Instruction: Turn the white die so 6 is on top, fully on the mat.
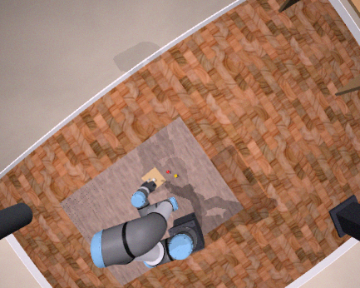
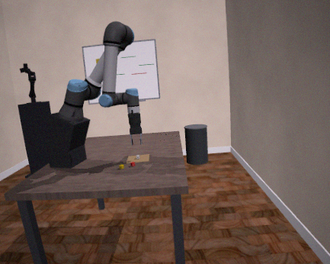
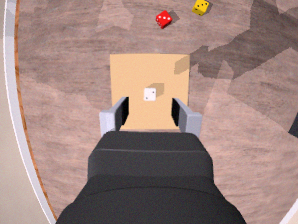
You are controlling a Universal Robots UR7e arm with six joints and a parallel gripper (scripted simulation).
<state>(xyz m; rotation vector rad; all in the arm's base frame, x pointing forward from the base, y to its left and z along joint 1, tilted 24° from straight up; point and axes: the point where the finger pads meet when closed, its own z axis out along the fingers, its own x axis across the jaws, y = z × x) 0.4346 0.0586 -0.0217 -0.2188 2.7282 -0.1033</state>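
The white die (image 3: pixel 150 94) (image 2: pixel 138 156) lies flat on the tan mat (image 3: pixel 125 65) (image 2: pixel 145 159) (image 1: pixel 155 171), near its middle. Two small dark pips show on its top in the wrist view. My gripper (image 3: pixel 150 106) (image 2: pixel 136 144) is wide open and empty. It hangs clearly above the mat, with the die below and slightly ahead of the fingers in the wrist view. The red die (image 3: pixel 163 19) (image 2: pixel 132 164) (image 1: pixel 168 171) and the yellow die (image 3: pixel 200 7) (image 2: pixel 121 166) (image 1: pixel 176 176) lie on the table off the mat, apart from each other. The white die's side faces are too small to read.
The wooden table (image 1: pixel 113 196) (image 2: pixel 104 183) carries the mat and dice. The arm's dark base (image 2: pixel 67 141) stands at the table's left in the exterior view. A dark bin (image 2: pixel 196 145) stands on the floor beyond the table. Arm shadows cross the table and a mat corner.
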